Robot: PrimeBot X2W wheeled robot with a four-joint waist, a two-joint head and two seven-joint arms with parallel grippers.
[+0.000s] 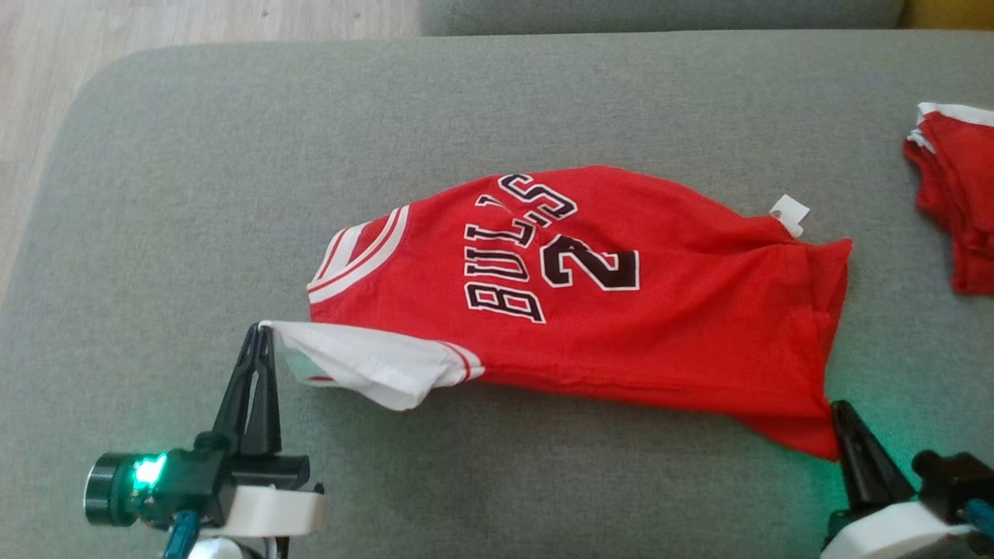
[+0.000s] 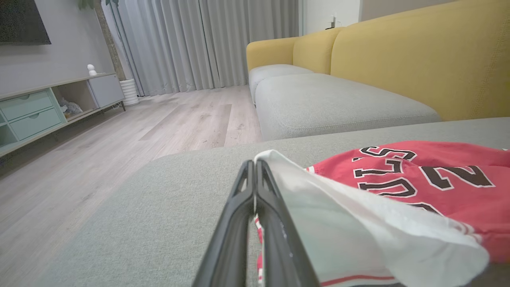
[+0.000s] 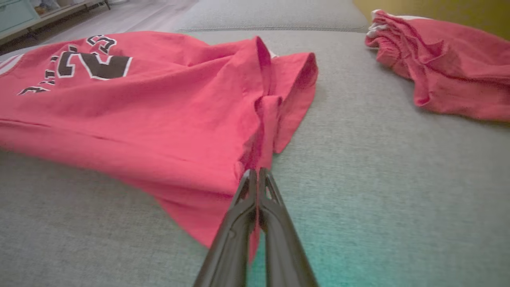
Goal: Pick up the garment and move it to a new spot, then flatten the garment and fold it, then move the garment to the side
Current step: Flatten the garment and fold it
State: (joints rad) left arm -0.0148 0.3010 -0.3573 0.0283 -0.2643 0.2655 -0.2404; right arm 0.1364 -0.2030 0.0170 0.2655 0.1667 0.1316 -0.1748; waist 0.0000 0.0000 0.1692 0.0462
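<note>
Holding the red jersey [image 1: 621,341] at two points, I log it lying across the middle of the grey sofa cushion [image 1: 194,194], print side up, collar toward the left side and hem toward the right. I see the left claw [image 1: 261,332] closed tight on the tip of the white sleeve [image 1: 365,361], and the right claw [image 1: 840,411] closed on the near hem corner, red cloth pinched between its fingers. A second red garment [image 1: 959,194] lies well apart at the cushion's far right edge.
</note>
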